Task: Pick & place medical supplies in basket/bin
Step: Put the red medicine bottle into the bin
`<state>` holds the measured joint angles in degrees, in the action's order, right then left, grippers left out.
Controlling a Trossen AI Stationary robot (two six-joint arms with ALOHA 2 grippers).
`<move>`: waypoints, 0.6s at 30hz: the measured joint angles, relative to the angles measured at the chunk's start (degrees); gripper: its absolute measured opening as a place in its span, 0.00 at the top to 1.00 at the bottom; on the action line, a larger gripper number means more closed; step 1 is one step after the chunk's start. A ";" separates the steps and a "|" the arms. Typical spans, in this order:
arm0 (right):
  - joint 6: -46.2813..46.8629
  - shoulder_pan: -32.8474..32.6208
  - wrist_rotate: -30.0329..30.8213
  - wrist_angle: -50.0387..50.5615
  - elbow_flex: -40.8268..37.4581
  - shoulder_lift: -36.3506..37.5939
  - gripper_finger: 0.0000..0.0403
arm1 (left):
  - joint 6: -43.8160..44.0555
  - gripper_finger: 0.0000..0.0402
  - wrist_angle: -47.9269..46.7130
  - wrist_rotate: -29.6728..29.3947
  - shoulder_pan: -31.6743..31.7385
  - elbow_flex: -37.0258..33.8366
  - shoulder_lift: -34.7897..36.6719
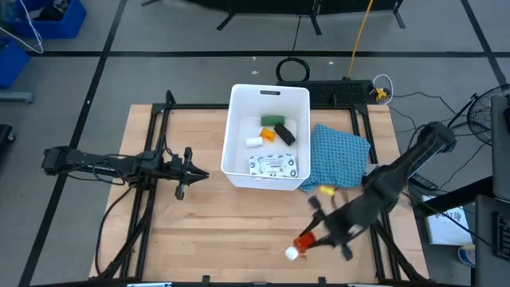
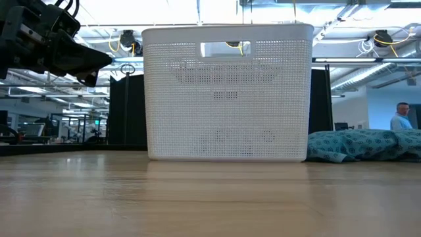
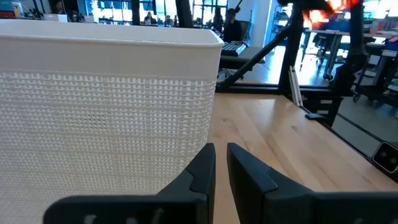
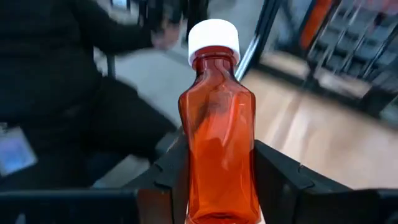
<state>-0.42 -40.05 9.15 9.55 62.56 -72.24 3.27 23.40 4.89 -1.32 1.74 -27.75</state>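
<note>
The white tub stands at the table's middle, toward the far edge. Inside it lie the white printed packet, the orange-and-white vial, the green block and the black block. My right gripper is near the table's near right edge, shut on the red white-capped bottle. My left gripper hangs shut left of the tub, touching nothing; its wrist view shows the tub's meshed wall close by. My right gripper holds the red bottle by the lower part of its body, pinched between the two fingers on opposite sides. The fingers lie along the bottle. Its white cap points away from the wrist, toward the table's near left. The bottle is lifted clear of the table.
The blue patterned cloth lies bunched against the tub's right side. Bare wood stretches in front of the tub. A person in dark clothes is beyond the near edge.
</note>
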 joint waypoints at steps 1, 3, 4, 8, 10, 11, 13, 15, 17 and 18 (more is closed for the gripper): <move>-1.26 0.40 -0.02 -0.42 -0.60 2.42 0.67 | -0.04 0.89 0.02 0.00 0.00 0.00 0.00; -2.69 1.35 0.01 -1.02 -3.04 7.76 0.66 | -0.20 0.89 -0.01 0.00 0.01 0.00 0.01; -2.98 1.84 0.02 -1.65 -4.87 10.56 0.66 | -0.40 0.89 -0.05 0.00 0.00 0.00 0.00; -1.83 3.45 2.55 -6.40 -15.13 22.52 0.66 | -0.57 0.89 -0.42 0.00 0.00 0.00 0.00; -0.80 3.67 4.82 -10.55 -21.47 28.66 0.66 | -0.80 0.89 -1.00 -0.02 0.00 0.00 0.00; -0.13 3.67 5.84 -12.50 -24.49 31.41 0.66 | -1.05 0.89 -1.16 -0.02 0.02 0.00 0.00; 1.30 3.72 7.23 -16.14 -30.74 36.79 0.66 | -1.22 0.89 -1.22 -0.02 0.02 0.00 0.00; 2.28 3.72 8.45 -18.27 -36.17 41.36 0.66 | -1.25 0.89 -1.22 -0.01 0.01 0.00 0.02; 2.34 3.72 10.07 -21.51 -40.83 44.85 0.66 | -1.41 0.89 -1.25 0.00 0.01 0.00 0.02; 1.91 3.72 10.48 -23.38 -42.91 46.33 0.66 | -1.50 0.89 -1.25 0.00 0.00 0.00 0.00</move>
<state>1.49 -36.33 19.63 -13.83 19.65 -25.91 1.77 22.15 4.88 -1.32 1.74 -27.74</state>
